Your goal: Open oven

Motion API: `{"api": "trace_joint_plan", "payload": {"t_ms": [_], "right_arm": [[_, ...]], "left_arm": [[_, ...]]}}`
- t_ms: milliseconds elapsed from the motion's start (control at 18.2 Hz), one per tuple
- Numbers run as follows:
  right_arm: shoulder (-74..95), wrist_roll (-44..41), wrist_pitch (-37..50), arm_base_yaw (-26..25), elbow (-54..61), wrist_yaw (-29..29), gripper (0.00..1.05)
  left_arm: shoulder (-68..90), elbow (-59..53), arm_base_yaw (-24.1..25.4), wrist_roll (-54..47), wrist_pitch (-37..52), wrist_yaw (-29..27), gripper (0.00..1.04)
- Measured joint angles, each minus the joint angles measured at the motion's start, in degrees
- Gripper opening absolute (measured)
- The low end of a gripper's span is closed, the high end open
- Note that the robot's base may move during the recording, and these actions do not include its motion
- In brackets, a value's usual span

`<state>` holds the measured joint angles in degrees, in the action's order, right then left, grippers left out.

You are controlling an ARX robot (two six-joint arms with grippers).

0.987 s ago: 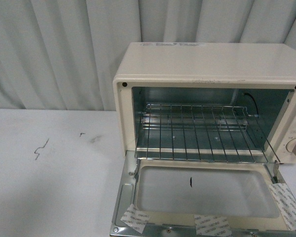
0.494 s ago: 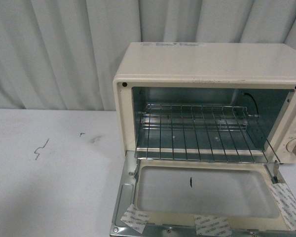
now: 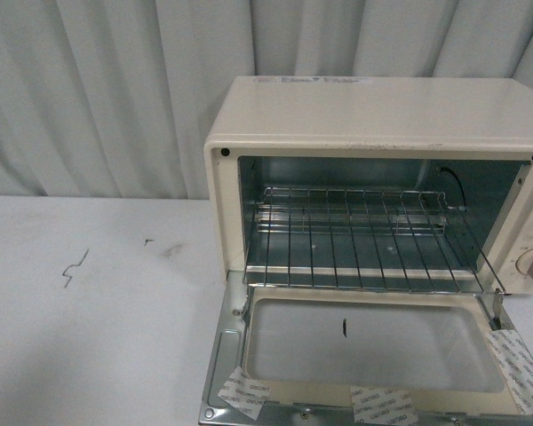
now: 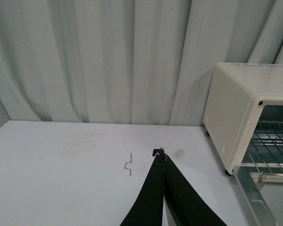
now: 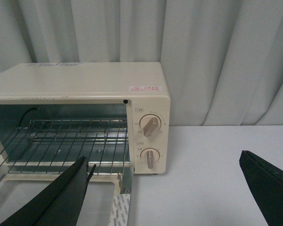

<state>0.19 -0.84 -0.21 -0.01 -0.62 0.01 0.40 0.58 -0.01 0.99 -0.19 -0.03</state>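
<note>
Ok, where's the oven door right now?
In the front view the oven door lies dropped flat toward the camera, at lower right, below the wire rack.

Neither of my arms shows in the front view. My left gripper (image 4: 163, 154) has its two black fingers pressed together, tips meeting. My right gripper (image 5: 165, 169) is spread wide, one finger (image 5: 61, 197) far from the other.
</note>
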Motion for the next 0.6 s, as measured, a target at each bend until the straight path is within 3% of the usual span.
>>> {"api": "trace_joint_plan", "payload": {"t_ms": [110, 439, 603], "right_arm": [[0.00, 0.00, 0.00, 0.00, 0.00, 0.00, 0.98], [0.00, 0.00, 0.00, 0.00, 0.00, -0.02, 0.98], [0.02, 0.00, 0.00, 0.00, 0.00, -0.02, 0.98]], "left_arm": [[0.00, 0.00, 0.00, 0.02, 0.00, 0.04, 0.04], [0.00, -0.02, 0.00, 0.00, 0.00, 0.02, 0.56], [0.00, 0.00, 0.00, 0.00, -0.02, 0.02, 0.92]]}}
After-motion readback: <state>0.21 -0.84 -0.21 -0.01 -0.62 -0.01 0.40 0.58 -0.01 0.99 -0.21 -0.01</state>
